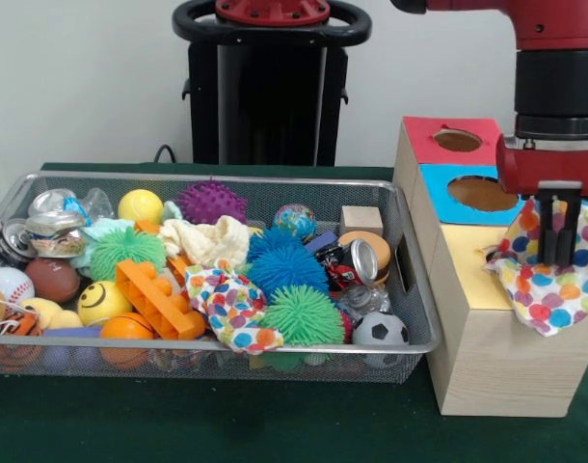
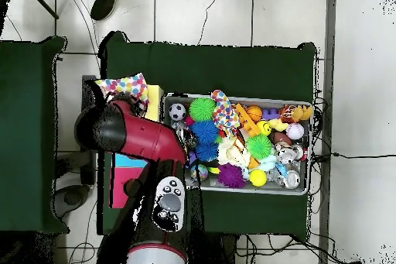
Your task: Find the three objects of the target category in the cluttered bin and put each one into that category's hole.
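Note:
My gripper hangs over the right end of the pale wooden box. It is shut on a spotted cloth that drapes over the yellow surround. The cloth covers the yellow-surrounded hole. In the overhead view this cloth shows beyond the arm, next to the yellow paper. A second spotted cloth lies crumpled at the front middle of the wire mesh bin, and also shows in the overhead view. I see no third spotted cloth.
The red-surrounded hole and the blue-surrounded hole lie behind the gripper on the box. The bin holds a cream cloth, an orange brick, spiky balls, cans and small balls. A person's shoe shows at the overhead's top.

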{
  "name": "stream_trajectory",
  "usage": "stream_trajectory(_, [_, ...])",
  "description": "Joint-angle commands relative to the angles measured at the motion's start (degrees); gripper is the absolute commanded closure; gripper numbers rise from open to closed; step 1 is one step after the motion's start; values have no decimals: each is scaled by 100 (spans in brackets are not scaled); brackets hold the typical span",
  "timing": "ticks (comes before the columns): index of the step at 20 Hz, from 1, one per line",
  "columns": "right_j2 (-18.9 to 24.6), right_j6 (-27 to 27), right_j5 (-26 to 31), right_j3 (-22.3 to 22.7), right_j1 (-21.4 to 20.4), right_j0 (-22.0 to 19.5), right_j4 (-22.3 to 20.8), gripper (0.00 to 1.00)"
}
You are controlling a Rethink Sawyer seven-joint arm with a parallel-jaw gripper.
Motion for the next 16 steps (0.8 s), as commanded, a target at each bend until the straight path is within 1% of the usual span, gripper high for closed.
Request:
stream_trajectory(1, [-62, 1107, 414, 521, 232, 29, -210, 100])
stream_trajectory(8, [-232, 1146, 558, 452, 291, 182, -193, 100])
stream_trajectory(13, [-649, 1269, 737, 239, 496, 498, -188, 100])
stream_trajectory(16, [-777, 1301, 700, 232, 571, 610, -152, 100])
